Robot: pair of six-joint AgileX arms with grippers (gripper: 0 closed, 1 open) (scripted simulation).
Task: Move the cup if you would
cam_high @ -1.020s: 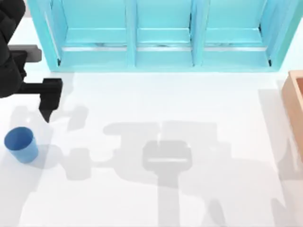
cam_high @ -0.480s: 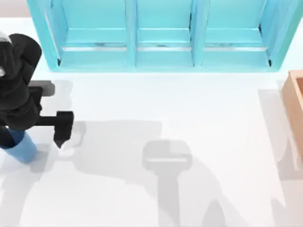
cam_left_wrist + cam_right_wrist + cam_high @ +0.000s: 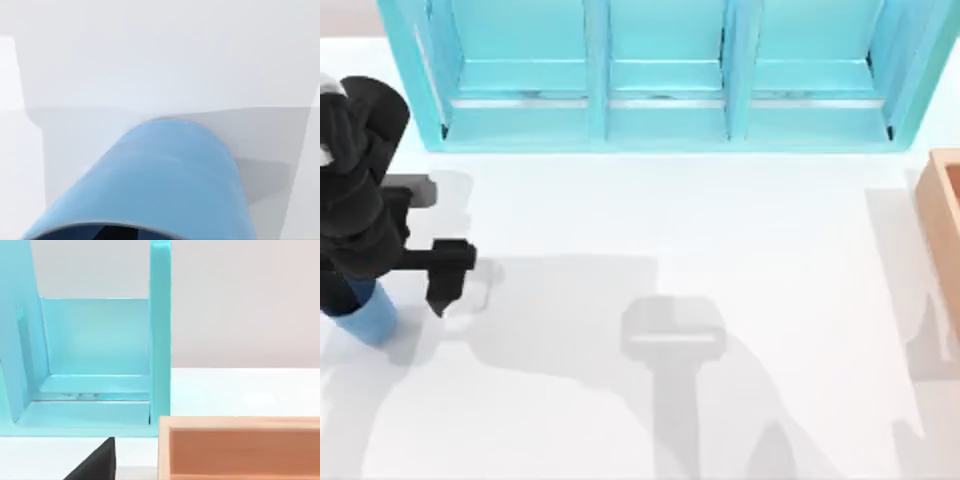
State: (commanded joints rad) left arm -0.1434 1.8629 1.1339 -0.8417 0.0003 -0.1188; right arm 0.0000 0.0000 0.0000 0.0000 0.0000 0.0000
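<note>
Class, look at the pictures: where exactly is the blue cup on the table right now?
The cup stands at the top view's far left edge, on the white table, partly hidden beneath the left arm, well in front of the teal cabinet.

A rendered simulation workspace: a plain white table (image 3: 720, 220), a flat-coloured teal cabinet (image 3: 660, 70) at twelve o'clock, an orange box (image 3: 942, 215) at three o'clock.
</note>
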